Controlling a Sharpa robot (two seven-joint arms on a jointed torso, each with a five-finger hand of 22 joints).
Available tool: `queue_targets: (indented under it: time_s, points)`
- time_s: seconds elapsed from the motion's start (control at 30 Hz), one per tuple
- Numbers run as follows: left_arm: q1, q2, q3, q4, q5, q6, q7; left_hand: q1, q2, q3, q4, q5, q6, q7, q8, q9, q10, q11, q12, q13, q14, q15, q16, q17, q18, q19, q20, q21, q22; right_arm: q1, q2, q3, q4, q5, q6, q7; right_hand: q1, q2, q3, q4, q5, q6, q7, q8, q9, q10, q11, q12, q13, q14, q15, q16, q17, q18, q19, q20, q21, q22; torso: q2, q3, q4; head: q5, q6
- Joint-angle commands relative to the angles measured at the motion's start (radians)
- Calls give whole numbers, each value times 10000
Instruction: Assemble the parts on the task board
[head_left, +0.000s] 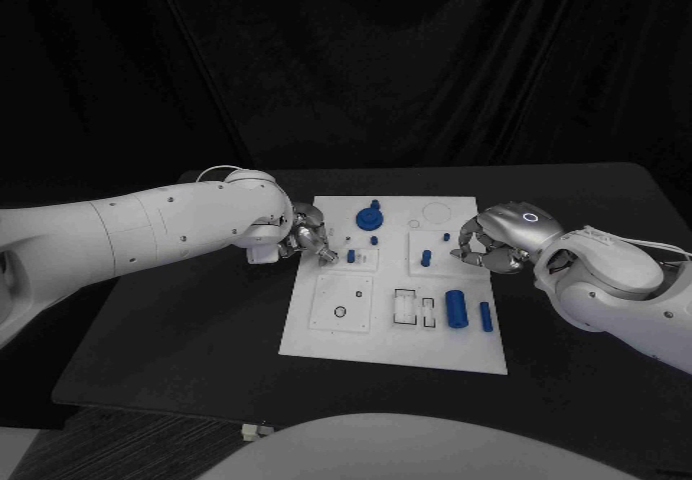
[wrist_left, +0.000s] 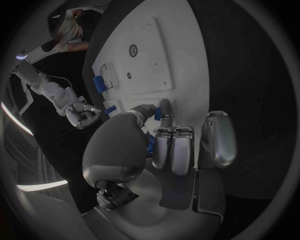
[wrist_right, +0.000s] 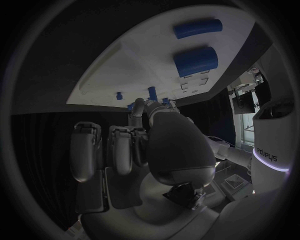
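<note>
White task board, blue parts

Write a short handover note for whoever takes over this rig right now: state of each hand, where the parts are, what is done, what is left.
Left hand: at the left edge of the white task board, fingers curled; whether it holds anything is hidden.
Right hand: at the board's right edge, fingers curled; grasp unclear.
Parts: large blue cylinder and slimmer blue cylinder lie loose near the right edge; blue gear-shaped piece sits at the far end; small blue peg stands mid-board.
Left: the two loose cylinders, apparently.
</note>
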Motion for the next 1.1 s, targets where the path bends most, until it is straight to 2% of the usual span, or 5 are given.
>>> queue_targets:
  time_s: [0.03,0.37,0.5,0.67,1.1]
  points:
    - [15,66,9,-85,90,41,-8,305,159,752,-225,83,-21,-79,-178,-158,1046,10,191,2666,1142,-47,13,2589,201,-10,-84,-7,1897,-32,-8,8,23,-22,-27,-171,183,10,385,43,214,-55,2,-243,48,1126,23,166,2639,946,7,-20,2262,-122,499,-16,-179,2401,-4,2,4,-18,-2]
    - [3,206,9,-266,90,234,48,329,135,822,-295,32,-50,-65,-199,-157,1040,20,178,2659,1142,-44,11,2587,205,-13,-81,-27,1892,-37,-44,8,65,-22,-77,-167,186,9,390,43,214,-53,2,-246,49,1126,24,166,2639,947,7,-19,2265,-122,500,-16,-180,2401,-2,2,3,-45,-2]
    - [-9,244,8,-314,90,265,78,291,115,855,-322,-111,-70,-47,-219,-156,1038,37,173,2656,1140,-32,5,2581,206,-17,-74,-41,1888,-37,-51,8,75,-22,-85,-166,186,9,390,43,214,-53,2,-246,49,1126,24,166,2639,947,7,-19,2265,-122,500,-16,-180,2401,-3,0,0,-35,-2]
    - [-31,272,8,-354,90,326,86,145,84,865,-337,-566,-71,-39,-253,-152,1039,53,176,2658,1141,-15,7,2583,208,-20,-55,-47,1886,-38,-54,8,77,-22,-94,-167,186,9,390,43,214,-53,2,-246,49,1126,24,166,2639,947,7,-19,2265,-122,500,-16,-180,2401,-1,-4,-6,-25,-2]
    - [-47,221,8,-341,90,340,-87,137,74,865,-347,-592,-74,-42,-258,-153,1041,53,182,2661,1140,-14,3,2579,206,-17,-54,-38,1888,-47,-35,8,62,-22,-77,-166,186,9,390,43,214,-53,2,-246,49,1126,24,166,2639,947,7,-19,2265,-122,500,-16,-180,2401,4,-1,4,-6,-2]
